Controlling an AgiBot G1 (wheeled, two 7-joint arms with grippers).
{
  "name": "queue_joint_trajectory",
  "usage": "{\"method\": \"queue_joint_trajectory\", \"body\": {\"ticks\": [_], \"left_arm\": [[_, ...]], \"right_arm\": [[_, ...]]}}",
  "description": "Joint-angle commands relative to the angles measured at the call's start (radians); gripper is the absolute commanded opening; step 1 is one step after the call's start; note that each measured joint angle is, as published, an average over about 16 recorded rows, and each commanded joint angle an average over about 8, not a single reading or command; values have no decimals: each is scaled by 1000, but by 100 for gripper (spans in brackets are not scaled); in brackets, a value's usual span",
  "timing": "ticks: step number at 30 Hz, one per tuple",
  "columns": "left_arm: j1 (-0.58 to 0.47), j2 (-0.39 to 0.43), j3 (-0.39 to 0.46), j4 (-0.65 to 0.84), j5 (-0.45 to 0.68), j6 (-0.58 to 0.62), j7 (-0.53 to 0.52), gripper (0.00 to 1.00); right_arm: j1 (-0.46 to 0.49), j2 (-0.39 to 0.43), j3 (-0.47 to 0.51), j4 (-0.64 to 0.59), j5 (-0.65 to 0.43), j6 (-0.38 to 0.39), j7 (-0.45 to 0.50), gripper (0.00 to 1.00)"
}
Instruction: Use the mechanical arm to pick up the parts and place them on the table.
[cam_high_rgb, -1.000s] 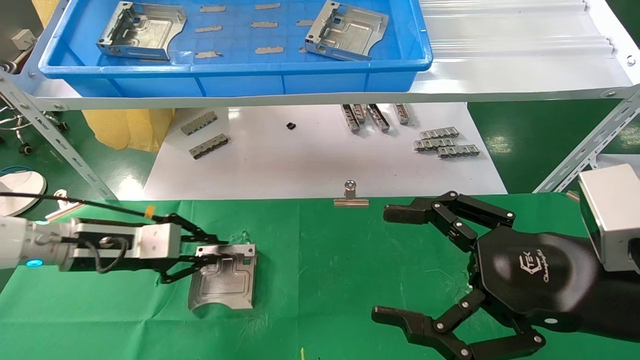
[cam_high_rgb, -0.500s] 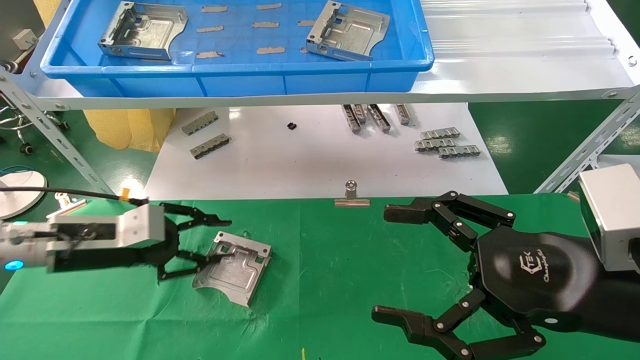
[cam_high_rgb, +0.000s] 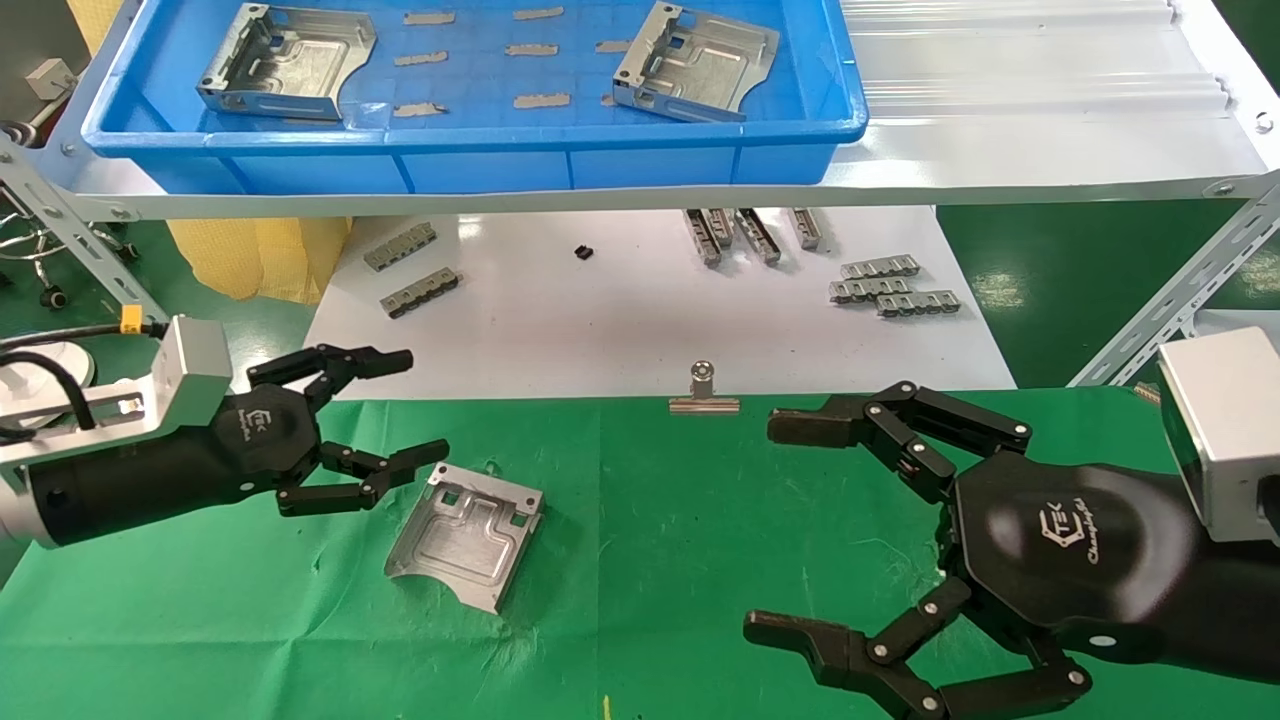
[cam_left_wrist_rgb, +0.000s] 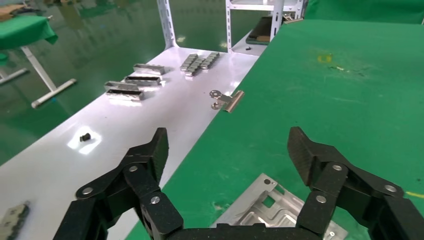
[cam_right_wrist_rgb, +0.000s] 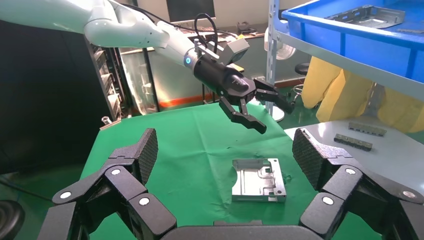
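the right gripper (cam_high_rgb: 790, 530) sat nearest the camera, parked over the green table (cam_high_rgb: 650, 520) well to the right of the loose part (cam_high_rgb: 465, 535), its black fingers (cam_high_rgb: 800, 428) spread wide and holding nothing; in its own wrist view the same spread fingers (cam_right_wrist_rgb: 142, 150) framed that part (cam_right_wrist_rgb: 259, 180) from the near side

the part lay flat on the green cloth, free of any grip, with its concave curved corner toward the camera and its folded edge toward the far side, turned at a slant to the table edge

the left gripper (cam_high_rgb: 405, 410), the mechanical arm with the yellow-tipped cable (cam_high_rgb: 130, 320) at its silver wrist block, hung just left of the part and a little beyond it, above the far edge of the table; its fingers (cam_high_rgb: 415, 455) were splayed apart and empty, the lower ones ending close to the part's far left corner without touching it. in the left wrist view the opened fingers (cam_left_wrist_rgb: 152, 150) stood either side of the part (cam_left_wrist_rgb: 272, 212) below them

past the part, a silver binder clip (cam_high_rgb: 703, 395) pinched the cloth at the table's far edge. beyond that lay a white sheet (cam_high_rgb: 620, 320) with small grey ridged strips (cam_high_rgb: 890, 290) scattered on it. farthest off and higher up, a blue tray (cam_high_rgb: 470, 150) on a grey shelf (cam_high_rgb: 1000, 160) held two more parts, one at the left (cam_high_rgb: 285, 60) and one at the right (cam_high_rgb: 695, 60)
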Motion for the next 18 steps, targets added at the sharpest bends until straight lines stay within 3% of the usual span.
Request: {"method": "queue_joint_trajectory", "body": {"ticks": [1, 8, 18], "left_arm": [[12, -4, -8, -6, -16, 2, -13, 100], [15, -8, -9, -34, -10, -5, -19, 100], [89, -54, -57, -222, -51, -23, -133, 100]], "right_arm": [[0, 0, 0, 0, 0, 0, 0, 100], [0, 0, 0, 0, 0, 0, 0, 100], [0, 0, 0, 0, 0, 0, 0, 100]]}}
